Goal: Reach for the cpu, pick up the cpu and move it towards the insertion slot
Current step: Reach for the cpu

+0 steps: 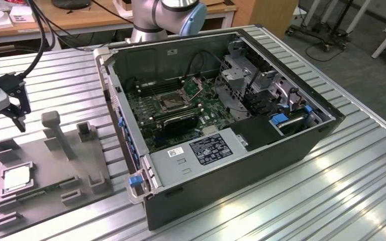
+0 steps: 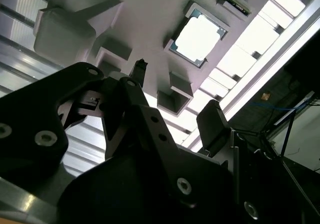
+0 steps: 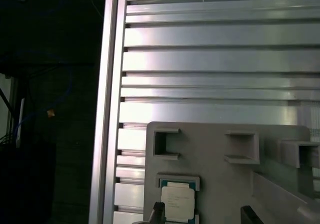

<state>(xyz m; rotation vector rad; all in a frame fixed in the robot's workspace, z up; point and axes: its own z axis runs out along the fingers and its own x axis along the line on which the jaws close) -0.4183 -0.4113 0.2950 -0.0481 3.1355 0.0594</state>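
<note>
The cpu [image 1: 17,176] is a small silvery square chip lying flat in a recess of a grey fixture plate [image 1: 52,165] at the exterior view's left. It appears bright in the second wrist view [image 2: 197,34] and in the first wrist view [image 3: 178,204]. My gripper [image 1: 2,125] hangs above the far end of that plate, apart from the chip, open with nothing between its black fingers [image 2: 215,119]. The insertion slot [image 1: 171,102], a square socket with a metal frame, sits on the green board inside the open computer case [image 1: 247,150].
Grey posts [image 1: 56,133] and small brackets rise from the fixture plate beside the chip. A green memory stick [image 1: 42,191] lies along the plate's near side. The case walls and drive cage [image 1: 247,80] surround the board. The ribbed metal table [image 1: 354,191] stretches around.
</note>
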